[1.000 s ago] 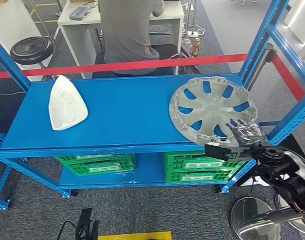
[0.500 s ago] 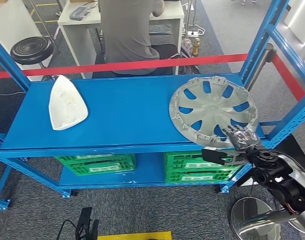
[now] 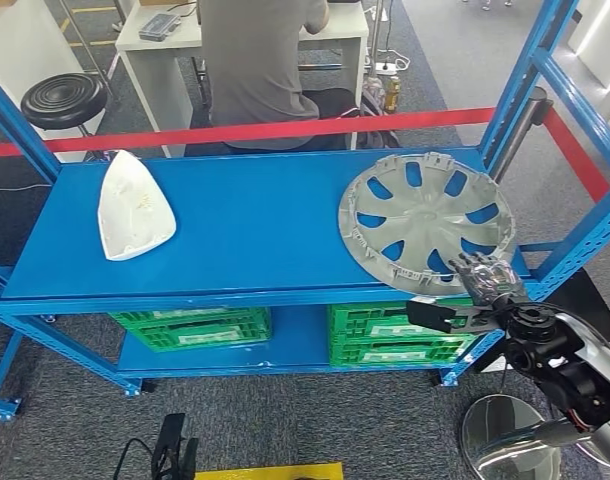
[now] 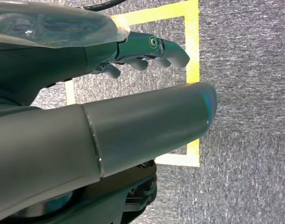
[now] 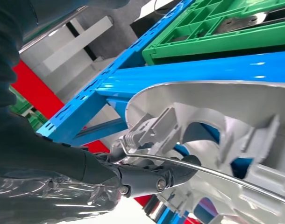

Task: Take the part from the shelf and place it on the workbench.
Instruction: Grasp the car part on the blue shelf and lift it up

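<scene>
- Currently, the wheel cover [image 3: 426, 218] lies on the blue shelf [image 3: 241, 225], not yet lifted.
- Right robot hand [image 3: 483, 285] is at its near rim; its grip cannot be confirmed.
- Left robot hand [image 4: 141, 53] hangs empty, fingers apart.
- Remaining: lift, carry, place on worktop.

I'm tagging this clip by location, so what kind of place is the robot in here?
Likely an industrial workshop or robot test area: a blue steel shelf rack holding a silver hubcap and a white part, green crates below, and a red barrier tape.
</scene>
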Robot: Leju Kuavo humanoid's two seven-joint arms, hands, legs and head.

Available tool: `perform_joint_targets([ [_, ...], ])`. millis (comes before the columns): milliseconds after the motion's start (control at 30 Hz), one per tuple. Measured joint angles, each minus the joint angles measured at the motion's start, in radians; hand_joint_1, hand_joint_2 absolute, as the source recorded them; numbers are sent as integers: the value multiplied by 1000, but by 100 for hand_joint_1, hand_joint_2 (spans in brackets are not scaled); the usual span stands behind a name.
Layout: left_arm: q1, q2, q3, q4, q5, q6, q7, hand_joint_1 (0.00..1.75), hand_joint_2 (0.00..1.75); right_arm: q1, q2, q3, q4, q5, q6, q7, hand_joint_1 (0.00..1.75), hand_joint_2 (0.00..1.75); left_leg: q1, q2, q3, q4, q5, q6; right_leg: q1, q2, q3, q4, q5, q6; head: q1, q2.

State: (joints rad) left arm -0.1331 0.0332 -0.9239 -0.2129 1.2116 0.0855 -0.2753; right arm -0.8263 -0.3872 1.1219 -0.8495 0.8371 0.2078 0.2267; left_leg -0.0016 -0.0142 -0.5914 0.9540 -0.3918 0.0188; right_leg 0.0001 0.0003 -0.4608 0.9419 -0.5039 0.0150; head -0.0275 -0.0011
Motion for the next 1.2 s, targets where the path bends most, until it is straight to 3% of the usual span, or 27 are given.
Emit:
perform_joint_targets([
  [1200,-2,0,-2,0,-7,0,0,0,0,-3,28,1,132,108,-106,1,0,175,0,0,0,0,0,0,0,0,1,0,0,0,0,0],
])
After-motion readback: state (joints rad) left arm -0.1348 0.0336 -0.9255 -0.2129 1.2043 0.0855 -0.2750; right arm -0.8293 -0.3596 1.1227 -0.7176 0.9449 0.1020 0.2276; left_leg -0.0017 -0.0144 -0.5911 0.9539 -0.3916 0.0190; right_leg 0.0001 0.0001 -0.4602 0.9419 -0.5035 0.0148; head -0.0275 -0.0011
